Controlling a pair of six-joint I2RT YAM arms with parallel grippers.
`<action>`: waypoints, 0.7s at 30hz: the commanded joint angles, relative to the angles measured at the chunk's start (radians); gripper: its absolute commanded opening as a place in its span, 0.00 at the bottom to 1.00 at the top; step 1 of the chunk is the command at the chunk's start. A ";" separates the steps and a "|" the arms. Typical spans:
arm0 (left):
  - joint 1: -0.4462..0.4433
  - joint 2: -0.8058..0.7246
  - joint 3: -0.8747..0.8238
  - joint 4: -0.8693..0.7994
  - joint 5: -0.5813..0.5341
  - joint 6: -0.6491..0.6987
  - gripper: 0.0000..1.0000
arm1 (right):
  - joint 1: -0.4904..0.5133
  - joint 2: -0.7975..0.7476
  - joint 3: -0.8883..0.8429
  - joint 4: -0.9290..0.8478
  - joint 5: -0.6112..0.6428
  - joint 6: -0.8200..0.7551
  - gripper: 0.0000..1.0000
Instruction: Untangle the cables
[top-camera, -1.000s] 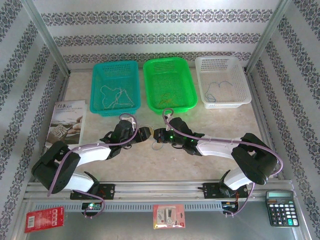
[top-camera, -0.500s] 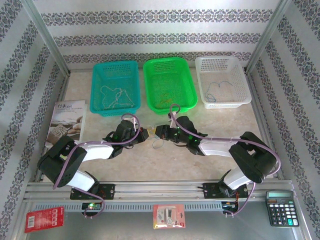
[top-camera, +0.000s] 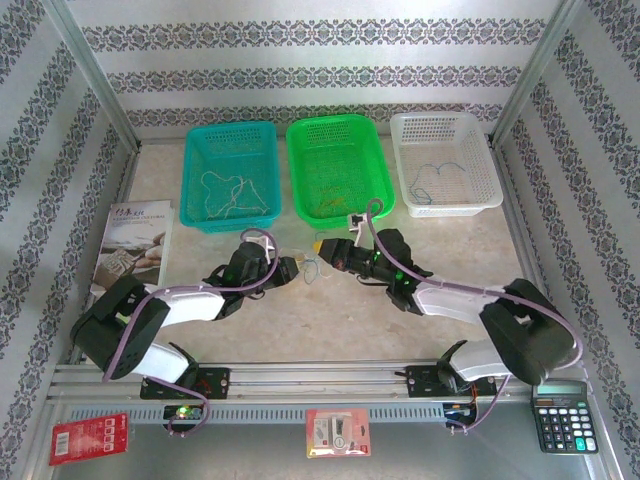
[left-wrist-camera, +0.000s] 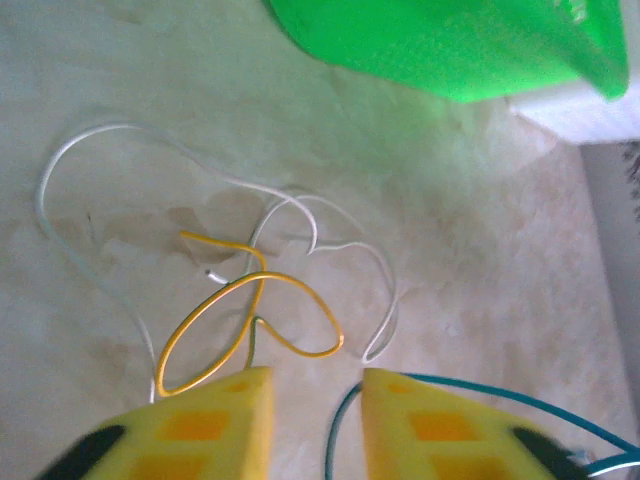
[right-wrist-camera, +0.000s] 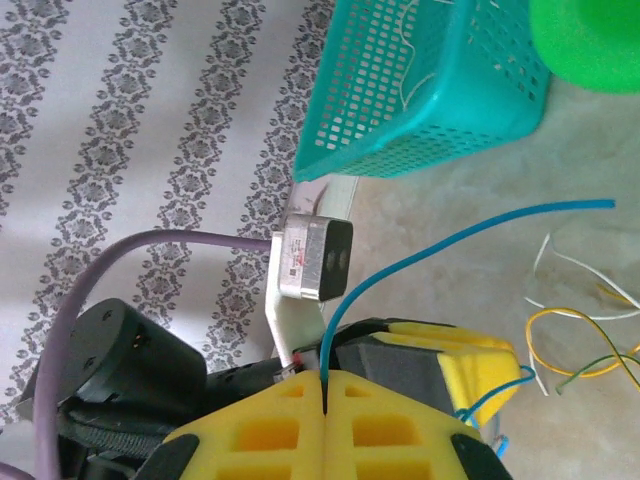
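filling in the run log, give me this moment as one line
left gripper: open over yellow cable and white cable | right gripper: shut on blue cable | table: yellow and white crossed

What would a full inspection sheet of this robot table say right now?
Surface: beige marbled table.
Job's things: white cable, yellow cable and blue cable loosely looped together between the grippers; more thin cords lie in the teal basket, green basket and white basket.
Clutter: booklet, calculator, red packet, second packet.
Grippers: left gripper open, facing the loops; right gripper shut on the blue cable.
Cables: purple wires run along the arms.
Surroundings: patterned walls, metal frame.
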 joint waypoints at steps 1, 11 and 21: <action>-0.004 -0.059 -0.004 -0.018 0.000 0.034 0.50 | 0.002 -0.050 0.049 -0.130 0.018 -0.089 0.00; -0.004 -0.340 -0.003 -0.198 -0.031 0.179 0.84 | 0.008 -0.094 0.110 -0.314 0.057 -0.205 0.00; -0.005 -0.315 0.061 -0.204 0.063 0.285 0.74 | 0.024 -0.099 0.147 -0.356 0.060 -0.224 0.00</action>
